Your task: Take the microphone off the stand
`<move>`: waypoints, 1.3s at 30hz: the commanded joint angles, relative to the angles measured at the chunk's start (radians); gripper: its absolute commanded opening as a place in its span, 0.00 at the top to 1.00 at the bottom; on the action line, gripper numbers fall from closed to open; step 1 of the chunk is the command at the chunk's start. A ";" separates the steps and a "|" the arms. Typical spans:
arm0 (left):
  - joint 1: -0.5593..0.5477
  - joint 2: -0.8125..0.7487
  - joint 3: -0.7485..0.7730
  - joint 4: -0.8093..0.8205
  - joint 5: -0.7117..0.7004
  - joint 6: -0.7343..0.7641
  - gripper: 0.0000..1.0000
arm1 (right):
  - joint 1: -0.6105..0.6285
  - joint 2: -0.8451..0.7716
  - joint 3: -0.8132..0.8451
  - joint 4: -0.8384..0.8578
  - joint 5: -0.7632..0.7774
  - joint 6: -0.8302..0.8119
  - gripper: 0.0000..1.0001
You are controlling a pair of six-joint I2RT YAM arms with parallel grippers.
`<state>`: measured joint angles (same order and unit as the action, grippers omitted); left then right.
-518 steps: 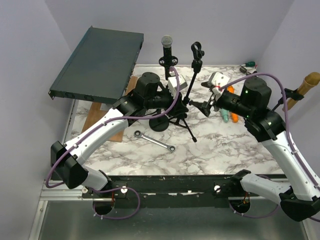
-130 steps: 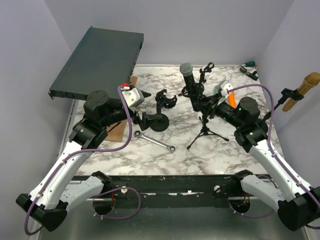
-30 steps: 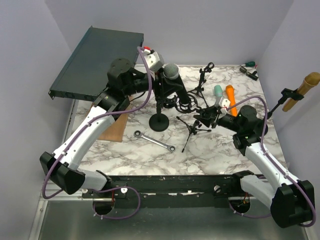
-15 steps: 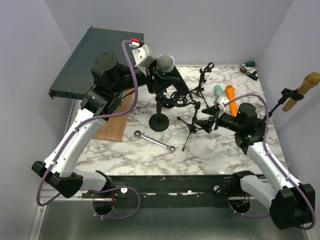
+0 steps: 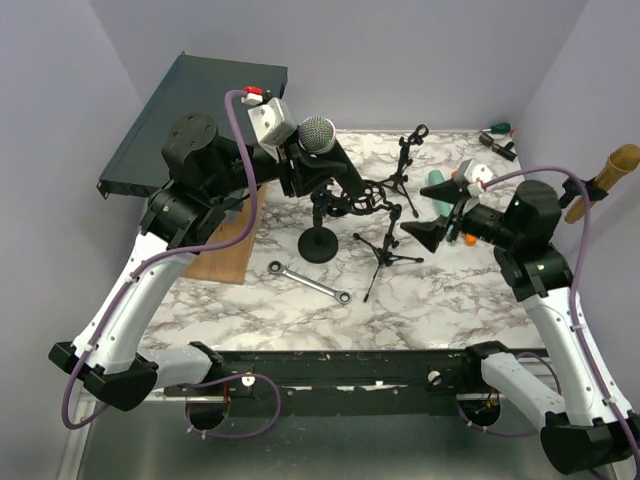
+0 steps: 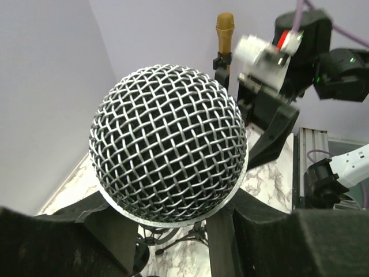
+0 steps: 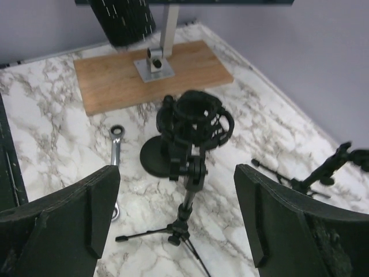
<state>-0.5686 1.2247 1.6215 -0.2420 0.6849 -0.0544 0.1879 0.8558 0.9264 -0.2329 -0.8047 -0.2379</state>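
My left gripper [image 5: 305, 165] is shut on the microphone [image 5: 322, 140], a black body with a silver mesh head, and holds it tilted in the air above the table. The mesh head fills the left wrist view [image 6: 167, 141] between my left fingers [image 6: 109, 231]. The black tripod stand [image 5: 378, 245] stands on the marble below; its shock mount [image 7: 196, 121] looks empty. My right gripper [image 5: 432, 210] is open and empty, raised to the right of the stand, with the stand [image 7: 187, 202] seen between its fingers [image 7: 63, 213].
A round-base stand [image 5: 320, 243] and a wrench [image 5: 310, 282] lie by the tripod. A small clip tripod [image 5: 405, 150] stands behind. A rack unit [image 5: 200, 120] sits over a wooden board [image 5: 225, 260] at left. A gold microphone [image 5: 610, 170] hangs at right.
My left gripper has carried the microphone up and to the left, away from the shock mount. My right gripper has let go of the stand, opened, and pulled back to the right.
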 commanded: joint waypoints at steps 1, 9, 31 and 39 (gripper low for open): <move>0.003 0.019 0.043 -0.033 -0.005 -0.036 1.00 | -0.004 0.038 0.180 -0.097 -0.075 0.070 0.13; -0.010 0.105 0.091 -0.012 0.043 -0.135 1.00 | 0.040 0.245 0.438 -0.091 -0.157 0.097 0.13; -0.026 0.213 0.167 0.004 0.126 -0.204 1.00 | 0.285 0.514 0.613 0.003 -0.103 0.112 0.52; -0.022 0.198 0.146 0.002 0.120 -0.181 0.65 | 0.285 0.430 0.541 0.058 0.012 0.126 0.99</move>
<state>-0.5861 1.4406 1.7542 -0.2676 0.7719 -0.2356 0.4721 1.3411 1.4979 -0.2287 -0.9020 -0.1272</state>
